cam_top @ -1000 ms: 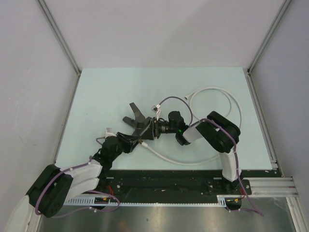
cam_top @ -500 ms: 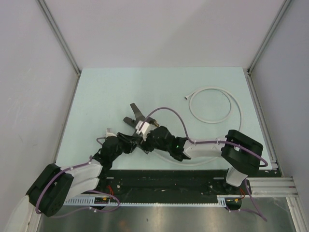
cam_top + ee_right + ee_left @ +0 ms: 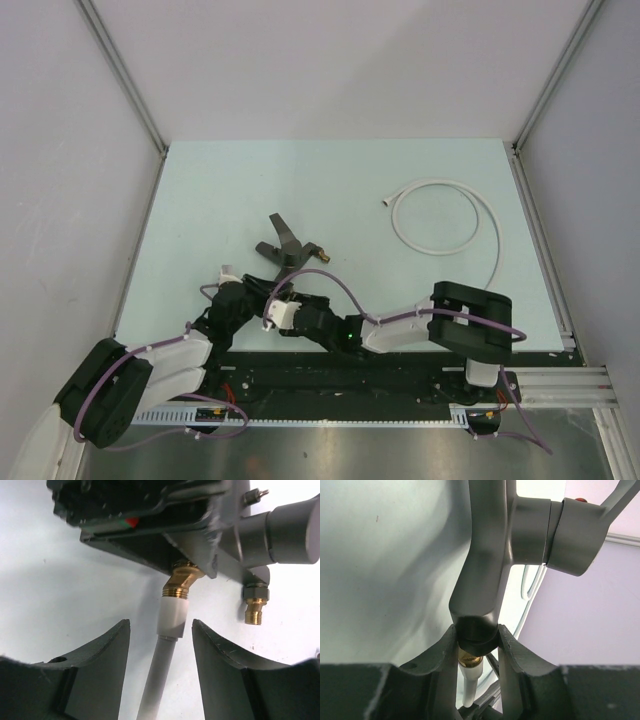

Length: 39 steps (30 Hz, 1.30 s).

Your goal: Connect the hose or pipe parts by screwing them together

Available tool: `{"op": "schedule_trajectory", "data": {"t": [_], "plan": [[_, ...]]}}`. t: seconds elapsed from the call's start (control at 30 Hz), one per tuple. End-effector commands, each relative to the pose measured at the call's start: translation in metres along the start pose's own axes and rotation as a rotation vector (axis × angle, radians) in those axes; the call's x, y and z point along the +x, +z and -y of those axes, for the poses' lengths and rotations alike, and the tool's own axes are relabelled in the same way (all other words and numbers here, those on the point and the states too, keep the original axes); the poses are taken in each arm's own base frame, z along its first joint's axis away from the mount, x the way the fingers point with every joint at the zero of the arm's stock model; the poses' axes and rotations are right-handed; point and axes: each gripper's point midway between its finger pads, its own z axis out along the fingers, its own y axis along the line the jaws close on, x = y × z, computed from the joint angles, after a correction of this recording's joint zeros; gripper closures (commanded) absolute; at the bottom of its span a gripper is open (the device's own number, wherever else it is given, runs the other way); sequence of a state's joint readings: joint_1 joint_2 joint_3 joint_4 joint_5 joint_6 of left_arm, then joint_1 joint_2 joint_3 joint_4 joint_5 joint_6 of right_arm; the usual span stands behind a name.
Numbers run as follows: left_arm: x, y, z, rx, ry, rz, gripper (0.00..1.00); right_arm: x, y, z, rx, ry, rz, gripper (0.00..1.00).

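The dark grey tap fitting [image 3: 284, 245] lies mid-table, lever pointing away; in the left wrist view its body [image 3: 485, 555] fills the middle. My left gripper [image 3: 476, 636] is shut on the tap's near end, beside the arm in the top view [image 3: 272, 284]. Below that end a brass nut and the white hose collar [image 3: 172, 617] show. My right gripper [image 3: 160, 630] is open, its fingers apart on both sides of the collar without touching it, just near of the tap [image 3: 279, 303]. The white hose [image 3: 432, 182] loops at the back right.
A free brass threaded end [image 3: 254, 611] sticks out of the tap to the right. The hose's other end [image 3: 388, 203] lies loose on the table. Purple cables arch over the right arm [image 3: 440, 320], which lies low along the near edge.
The right arm has swung from the table's middle down toward the near edge, bringing its gripper round below the tap, astride the hose collar. Its jaws opened a little wider. The left arm held still.
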<state>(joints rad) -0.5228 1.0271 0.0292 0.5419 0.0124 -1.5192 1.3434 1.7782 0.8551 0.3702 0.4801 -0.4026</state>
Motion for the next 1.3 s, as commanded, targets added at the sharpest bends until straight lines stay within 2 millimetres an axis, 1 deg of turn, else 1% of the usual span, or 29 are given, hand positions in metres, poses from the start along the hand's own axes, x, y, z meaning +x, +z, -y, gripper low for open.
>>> {"op": "schedule_trajectory", "data": {"t": [0.0,0.07,0.1,0.13,0.17,0.27,0.37,0.47,0.5,0.57,0.6,0.67,0.7,0.73,0.77,0.8,0.9,0.93,0.97,1.0,1.03,1.07,1.1,1.13,1.17,1.2,1.23,1.27], "plan": [[0.005,-0.006,-0.003,0.04,-0.009,-0.022,1.0,0.001,0.008,0.01,0.108,-0.052,-0.011,0.43],[0.006,-0.006,-0.004,0.035,-0.008,-0.027,1.0,0.005,0.012,0.006,0.115,-0.075,-0.022,0.44],[0.006,-0.005,-0.003,0.035,-0.008,-0.027,1.0,0.003,0.015,0.005,0.127,-0.083,-0.02,0.45],[0.006,-0.005,-0.003,0.037,-0.006,-0.027,1.0,0.002,0.015,0.001,0.129,-0.095,-0.018,0.45],[0.007,-0.005,-0.002,0.037,0.002,-0.031,1.0,0.007,0.019,0.0,0.143,-0.102,-0.032,0.46],[0.007,-0.005,-0.007,0.023,-0.008,-0.031,1.0,0.009,0.02,0.006,0.183,-0.114,-0.042,0.48],[0.008,-0.005,-0.008,0.02,-0.006,-0.035,1.0,0.009,0.021,0.006,0.186,-0.121,-0.04,0.5],[0.008,-0.005,-0.006,0.023,-0.004,-0.035,1.0,0.003,0.021,0.006,0.178,-0.118,-0.016,0.6],[0.008,-0.005,-0.006,0.025,-0.005,-0.035,1.0,0.0,0.021,0.006,0.173,-0.115,-0.003,0.69],[0.008,-0.005,-0.006,0.025,-0.008,-0.036,1.0,-0.007,0.022,0.003,0.151,-0.12,0.023,0.79],[0.007,-0.005,-0.005,0.03,-0.006,-0.033,1.0,-0.011,0.022,0.003,0.147,-0.115,0.041,0.87],[0.008,-0.005,-0.005,0.031,-0.003,-0.036,1.0,-0.017,0.023,0.002,0.131,-0.105,0.066,0.95],[0.008,-0.006,-0.003,0.039,0.001,-0.037,1.0,-0.017,0.025,0.004,0.123,-0.097,0.069,1.0],[0.008,-0.006,-0.003,0.04,-0.001,-0.034,1.0,-0.02,0.025,0.007,0.118,-0.063,0.079,1.0],[0.008,-0.007,-0.007,0.033,0.002,-0.034,1.0,-0.021,0.026,0.004,0.087,-0.047,0.092,1.0],[0.007,-0.007,-0.006,0.037,0.002,-0.031,1.0,-0.02,0.029,0.012,0.079,-0.011,0.093,1.0],[0.006,-0.008,-0.011,0.026,0.0,-0.026,1.0,-0.03,0.029,0.009,-0.038,0.094,0.142,1.0],[0.007,-0.008,-0.014,0.017,0.0,-0.026,1.0,-0.027,0.032,0.019,-0.051,0.13,0.145,1.0],[0.007,-0.008,-0.013,0.02,0.0,-0.026,1.0,-0.035,0.03,0.016,-0.105,0.183,0.174,1.0],[0.006,-0.007,-0.013,0.02,0.001,-0.026,1.0,-0.036,0.03,0.017,-0.129,0.21,0.184,1.0],[0.006,-0.007,-0.012,0.02,0.004,-0.026,1.0,-0.034,0.033,0.025,-0.145,0.247,0.189,1.0],[0.007,-0.007,-0.012,0.022,0.01,-0.027,1.0,-0.041,0.03,0.018,-0.221,0.294,0.217,1.0],[0.006,-0.007,-0.011,0.025,0.008,-0.024,1.0,-0.042,0.029,0.017,-0.264,0.325,0.229,1.0],[0.006,-0.007,-0.011,0.026,0.01,-0.025,1.0,-0.041,0.029,0.017,-0.329,0.36,0.244,1.0],[0.005,-0.007,-0.01,0.029,0.012,-0.021,1.0,-0.042,0.03,0.02,-0.353,0.39,0.254,1.0],[0.006,-0.007,-0.01,0.028,0.011,-0.022,1.0,-0.041,0.03,0.019,-0.384,0.447,0.252,1.0],[0.006,-0.007,-0.01,0.029,0.013,-0.022,1.0,-0.044,0.027,0.015,-0.443,0.468,0.272,1.0],[0.005,-0.007,-0.01,0.028,0.011,-0.021,1.0,-0.039,0.029,0.023,-0.452,0.502,0.268,1.0]]}}
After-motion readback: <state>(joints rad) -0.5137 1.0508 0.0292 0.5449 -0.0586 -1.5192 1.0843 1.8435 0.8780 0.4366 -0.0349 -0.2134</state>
